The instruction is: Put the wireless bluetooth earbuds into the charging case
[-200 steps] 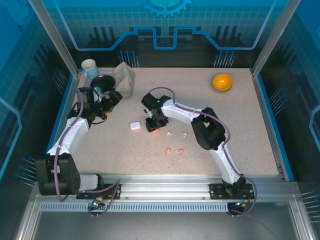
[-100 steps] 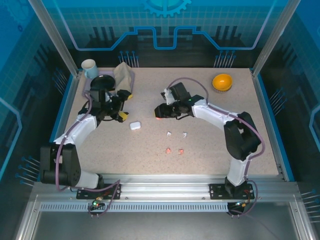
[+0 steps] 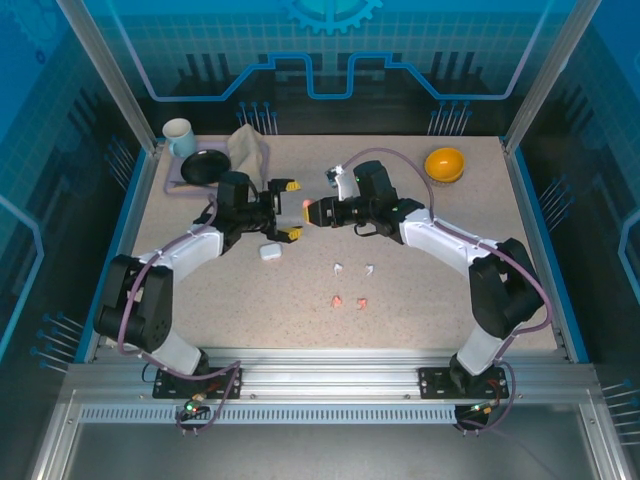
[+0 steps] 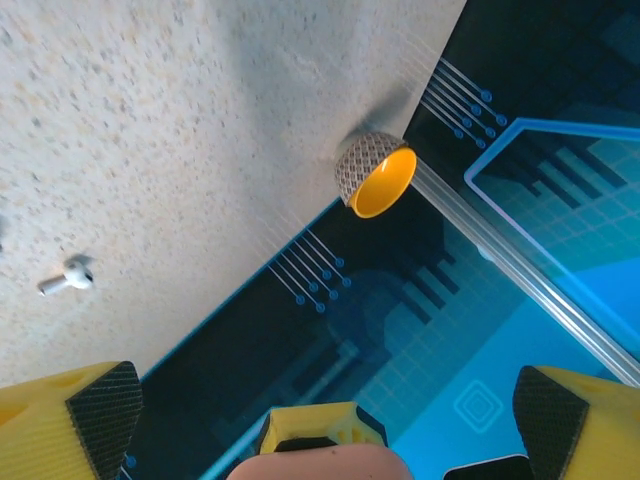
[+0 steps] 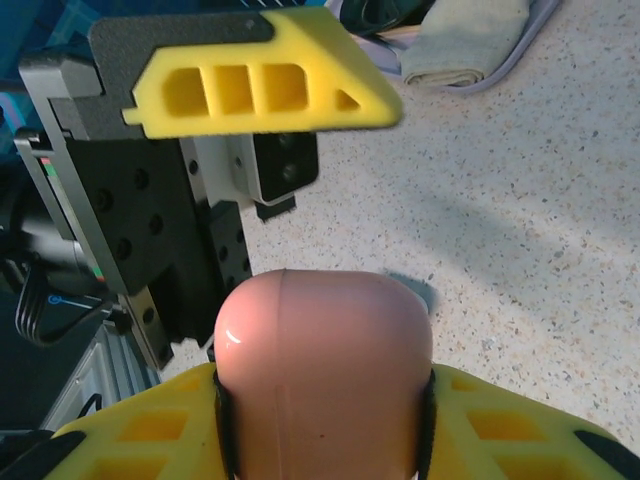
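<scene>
My right gripper point(image 3: 318, 212) is shut on a salmon-pink charging case point(image 3: 305, 210), held above the table with its rounded end toward the left arm. In the right wrist view the pink case point(image 5: 325, 360) sits between my yellow fingers point(image 5: 130, 440). My left gripper point(image 3: 290, 211) stands wide open facing it, one finger point(image 5: 265, 85) above the case, neither finger touching it. A closed white case point(image 3: 269, 252) lies on the table just below. Two white earbuds point(image 3: 339, 268) point(image 3: 369, 269) and two pink earbuds point(image 3: 338, 300) point(image 3: 361, 302) lie loose nearer the front. One white earbud point(image 4: 68, 278) shows in the left wrist view.
An orange bowl point(image 3: 444, 164) sits at the back right, also the orange bowl point(image 4: 378, 175) in the left wrist view. A white mug point(image 3: 178, 135), a black plate point(image 3: 205, 166) and a folded cloth point(image 3: 248, 152) crowd the back left corner.
The right gripper lifted the pink case off the table and swung it round to point left. The left gripper travelled right from the back left, fully open, to face the case.
</scene>
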